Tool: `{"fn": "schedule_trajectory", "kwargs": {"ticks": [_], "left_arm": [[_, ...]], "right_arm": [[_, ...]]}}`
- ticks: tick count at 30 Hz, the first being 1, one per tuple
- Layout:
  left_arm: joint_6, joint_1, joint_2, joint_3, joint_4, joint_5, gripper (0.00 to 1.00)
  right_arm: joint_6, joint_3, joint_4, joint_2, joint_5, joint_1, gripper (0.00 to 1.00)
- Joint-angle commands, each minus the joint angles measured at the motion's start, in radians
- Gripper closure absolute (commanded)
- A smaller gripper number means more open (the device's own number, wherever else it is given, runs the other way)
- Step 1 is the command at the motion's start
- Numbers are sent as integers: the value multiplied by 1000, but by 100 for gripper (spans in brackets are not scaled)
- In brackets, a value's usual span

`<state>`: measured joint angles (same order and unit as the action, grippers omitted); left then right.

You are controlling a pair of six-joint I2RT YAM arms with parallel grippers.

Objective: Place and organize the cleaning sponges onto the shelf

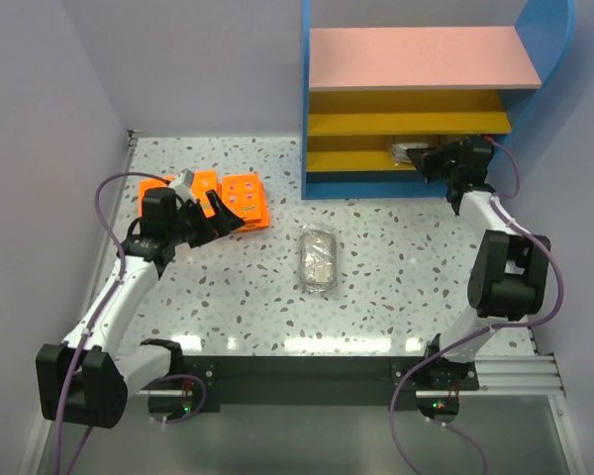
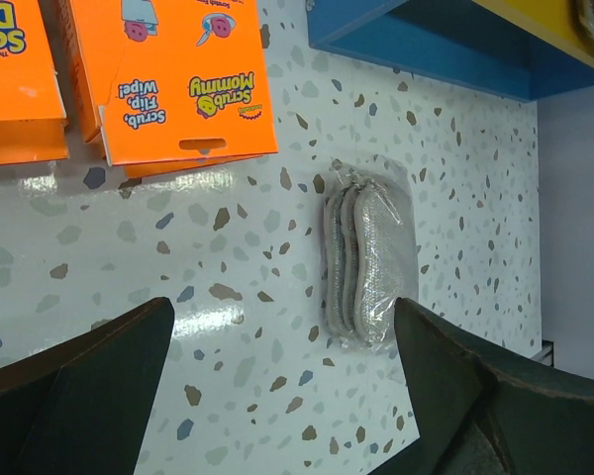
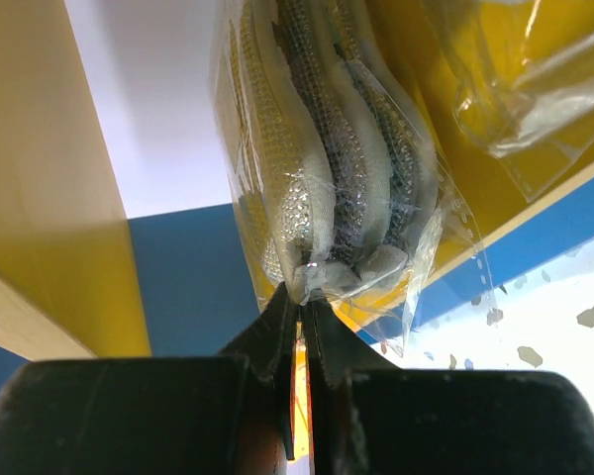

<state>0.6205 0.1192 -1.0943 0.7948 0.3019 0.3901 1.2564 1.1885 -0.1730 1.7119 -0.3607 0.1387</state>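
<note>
Orange sponge packs [image 1: 246,201] lie in stacks at the table's back left; they also show in the left wrist view [image 2: 178,79]. One wrapped grey pad pack [image 1: 317,257] lies mid-table, seen also in the left wrist view [image 2: 366,262]. My left gripper [image 1: 208,216] hovers open and empty by the orange stacks, its jaws wide apart [image 2: 282,309]. My right gripper [image 1: 428,158] is shut on the plastic edge of another grey pad pack [image 3: 327,148], holding it on the shelf's [image 1: 416,57] lowest yellow board [image 1: 356,156].
More clear plastic wrap [image 3: 515,89] lies on the yellow board beside the held pack. The shelf's blue base [image 2: 426,49] stands behind the mid-table pack. Grey walls close in on the left and right.
</note>
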Motion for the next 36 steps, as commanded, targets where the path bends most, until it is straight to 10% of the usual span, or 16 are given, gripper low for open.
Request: {"fn": "schedule_trajectory", "kwargs": {"ticks": [1, 8, 15, 21, 29, 36], "left_arm": [[13, 0, 22, 6, -49, 13, 2], [19, 0, 37, -9, -50, 16, 2], [19, 0, 68, -11, -35, 16, 2], [12, 0, 88, -14, -14, 13, 2], [-10, 0, 120, -29, 19, 16, 2], [-21, 2, 128, -63, 22, 44, 8]], "right_arm": [[14, -15, -43, -54, -58, -1, 100], [9, -12, -29, -54, -47, -28, 98], [17, -26, -50, -93, -47, -30, 44], [-21, -114, 48, -285, -61, -30, 20], [-180, -379, 411, -651, -84, -109, 19], [75, -665, 323, -799, 187, -617, 21]]}}
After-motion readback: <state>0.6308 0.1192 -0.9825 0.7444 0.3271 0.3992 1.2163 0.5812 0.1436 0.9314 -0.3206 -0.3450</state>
